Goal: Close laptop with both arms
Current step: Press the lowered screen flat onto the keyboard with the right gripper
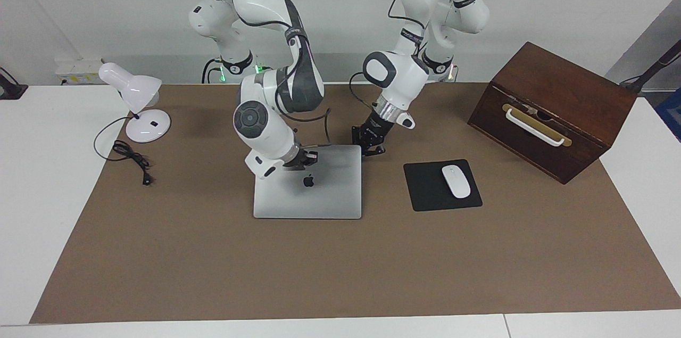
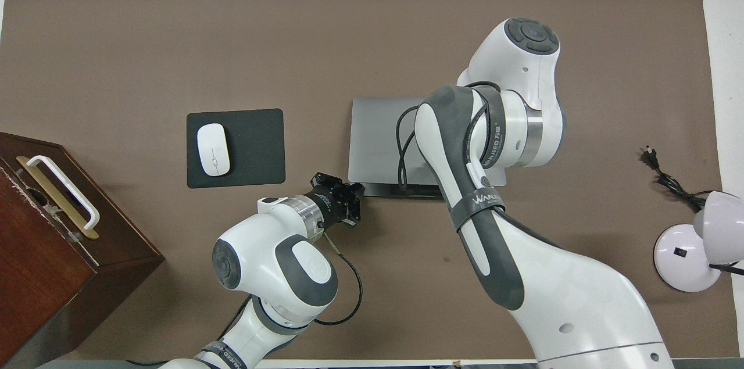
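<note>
Reaching in from its base, the left arm (image 1: 396, 74) bends down over the brown mat (image 1: 213, 263), its wrist tilted toward the laptop (image 1: 319, 194), and the left gripper (image 1: 372, 147) sits low at the laptop's robot-side corner, at the corner toward the left arm's end of the table; whether it touches that corner is not clear. Its jaws are closed on nothing. The right arm (image 1: 279, 98) folds over more sharply, elbow raised, forearm slanting down so that the right gripper (image 1: 307, 158) rests on or just above the lid, near the edge closest to the robots and just beside the dark logo (image 1: 308, 181). Its jaws are likewise closed and empty.

The laptop lies partly open near the middle of the mat, lid up. Its edges run square to the table and its longer side runs between the two arms' ends. In the overhead view the right arm covers much of the lid.

Beside the laptop, toward the left arm's end, a white mouse (image 1: 456, 181) lies on a black mousepad (image 1: 425, 189), with a wooden box (image 1: 553, 88) past that. A white desk lamp (image 1: 135, 98) stands at the right arm's end.
</note>
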Available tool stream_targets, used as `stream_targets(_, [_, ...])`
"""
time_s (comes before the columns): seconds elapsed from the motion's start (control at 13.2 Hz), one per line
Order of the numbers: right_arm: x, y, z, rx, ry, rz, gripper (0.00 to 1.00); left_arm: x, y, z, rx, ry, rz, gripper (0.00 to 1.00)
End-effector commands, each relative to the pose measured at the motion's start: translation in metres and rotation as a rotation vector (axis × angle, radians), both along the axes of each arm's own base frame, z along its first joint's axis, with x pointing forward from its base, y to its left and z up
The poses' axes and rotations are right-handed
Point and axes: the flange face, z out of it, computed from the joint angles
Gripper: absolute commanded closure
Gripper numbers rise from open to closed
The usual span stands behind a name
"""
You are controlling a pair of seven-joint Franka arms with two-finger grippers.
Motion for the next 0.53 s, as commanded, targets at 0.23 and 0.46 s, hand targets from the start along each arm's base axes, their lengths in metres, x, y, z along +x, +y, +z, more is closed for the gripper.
stream_targets(0.23, [-0.006,0.000,-0.008,0.031,-0.018,-0.030,1.00,-0.018,0.014,-0.026,0.047,0.042,-0.007,1.00])
stream_targets(0.46, [-0.009,0.005,-0.016,0.028,-0.021,-0.027,1.00,-0.018,0.014,-0.026,0.047,0.042,-0.007,1.00])
